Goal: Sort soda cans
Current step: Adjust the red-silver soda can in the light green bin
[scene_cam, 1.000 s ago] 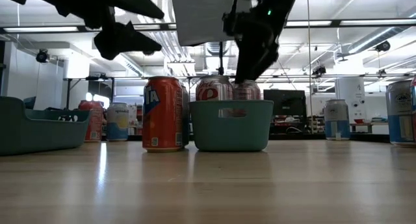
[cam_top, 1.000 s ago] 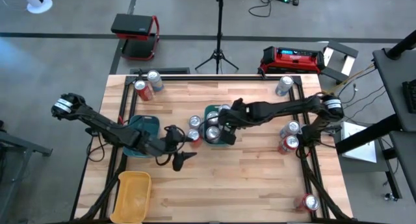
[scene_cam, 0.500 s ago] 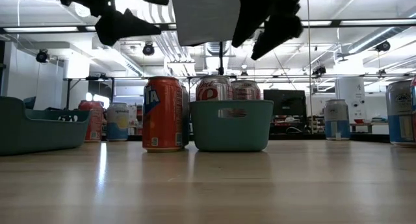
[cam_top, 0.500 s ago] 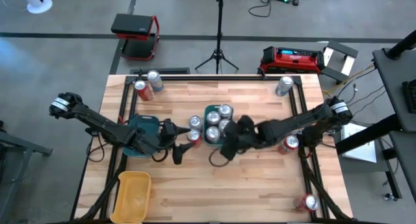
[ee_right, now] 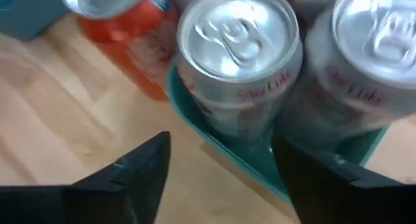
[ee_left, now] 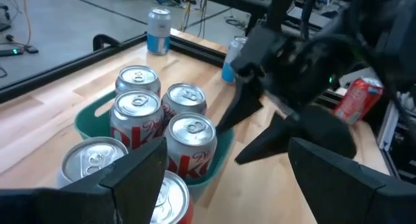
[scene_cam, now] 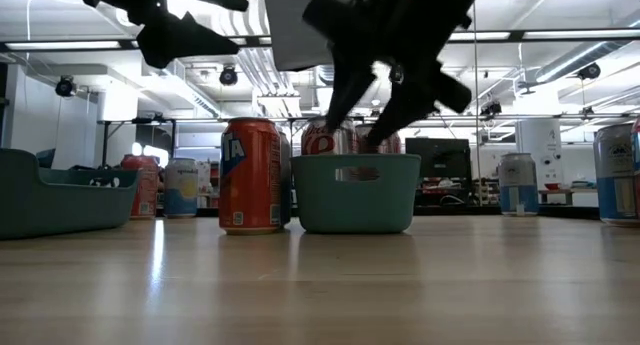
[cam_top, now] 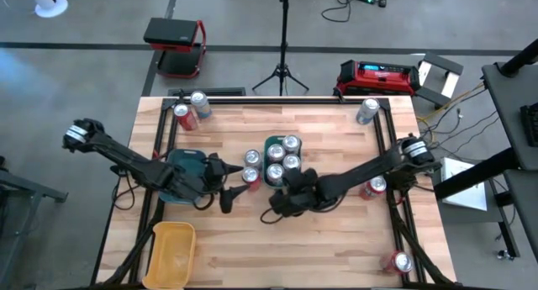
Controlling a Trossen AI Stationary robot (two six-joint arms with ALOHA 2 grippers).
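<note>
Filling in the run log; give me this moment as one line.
task: sort soda cans | left hand: open, empty, beside orange can | right hand: open, empty, near teal bin | four silver cans in bin

Upright soda cans (cam_top: 282, 158) in teal bin (cam_top: 275, 182)

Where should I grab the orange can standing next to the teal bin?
Take the orange can across its round body, below the rim, from above. It stands upright, with the teal bin close on one side, so put the end effector fingers on its free sides.
</note>
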